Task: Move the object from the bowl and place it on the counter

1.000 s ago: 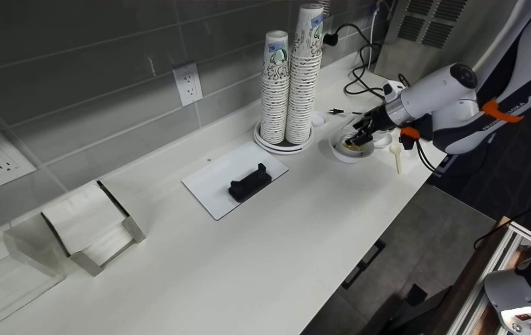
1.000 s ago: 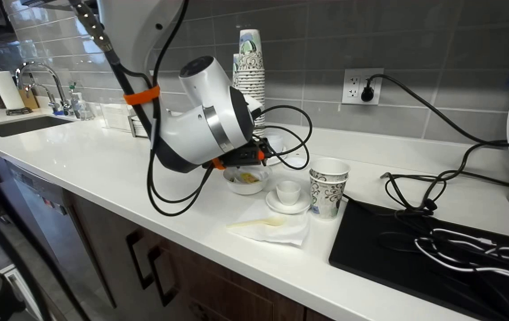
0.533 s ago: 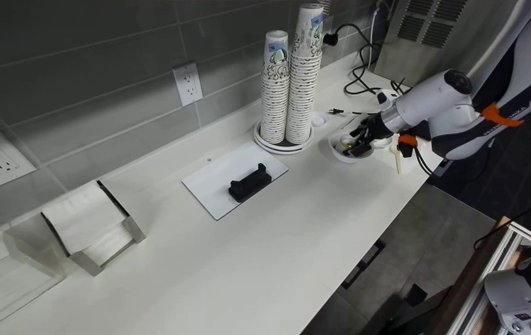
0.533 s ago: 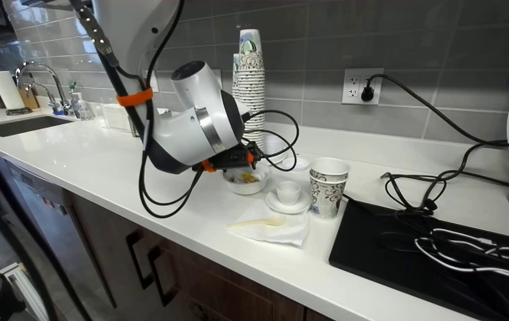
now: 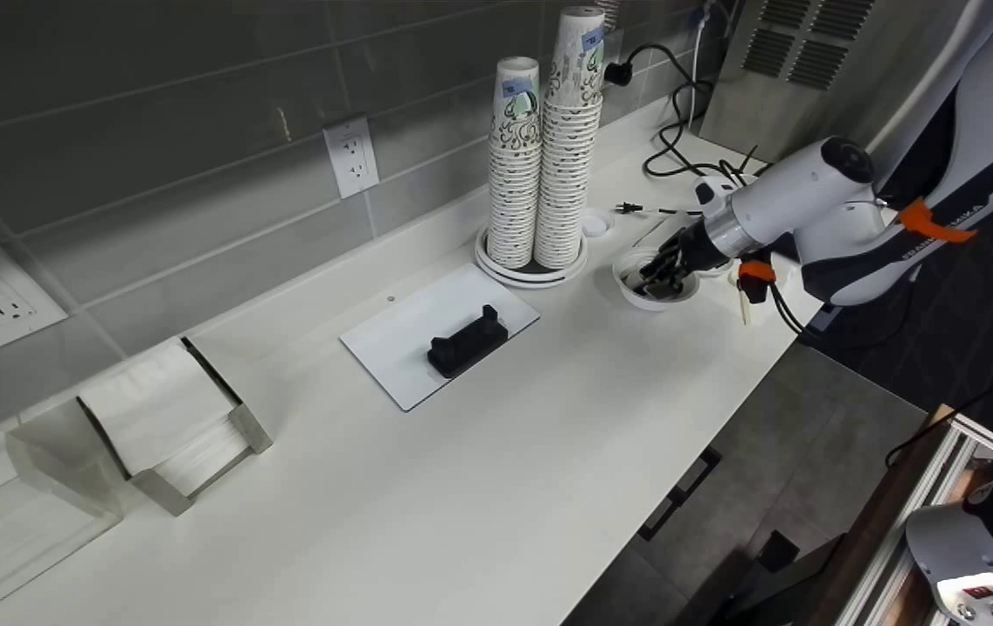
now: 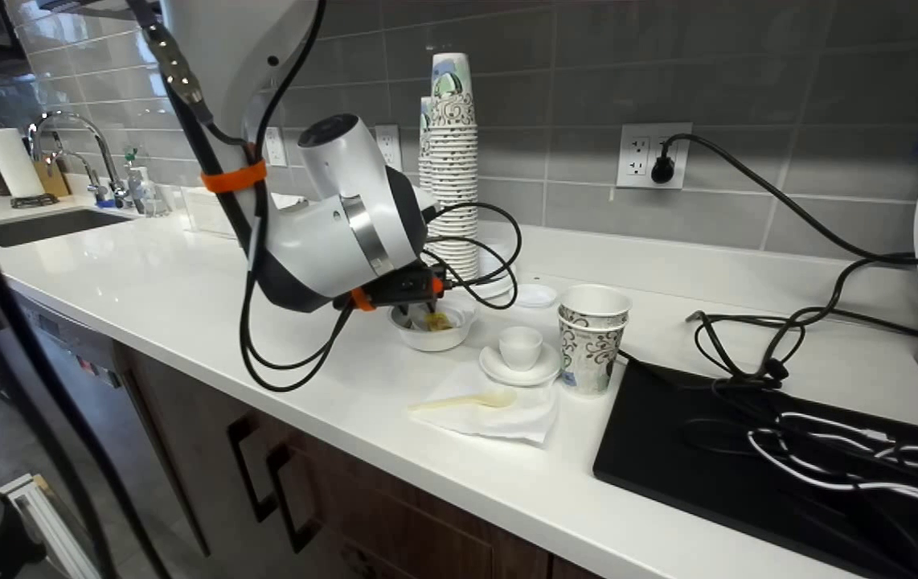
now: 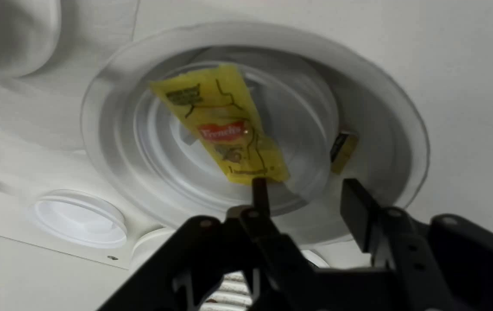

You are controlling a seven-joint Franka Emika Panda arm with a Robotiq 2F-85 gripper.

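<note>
Wrist view: gripper (image 7: pixel 306 190) spread, nothing pinched, at the bowl (image 7: pixel 371 99); yellow packet (image 7: pixel 225 129), probable target, lies inside on a clear container (image 7: pixel 298 112). One fingertip (image 7: pixel 260 194) overlaps packet's edge, contact unclear: could shove it, or closing may snag the container. In an exterior view: white counter (image 5: pixel 496 487), cup stacks (image 5: pixel 568 174) near bowl. In an exterior view: spoon (image 6: pixel 459 400) on napkin (image 6: pixel 507 422), sink (image 6: pixel 49 227) beyond.

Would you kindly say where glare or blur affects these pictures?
In the wrist view, the yellow packet shows a legible brand but blurred fine print, and the jaws look dark and soft; in an exterior view, bright patches reflect off the wall tiles; in an exterior view, glare whitens the FRANKA-marked housing.
</note>
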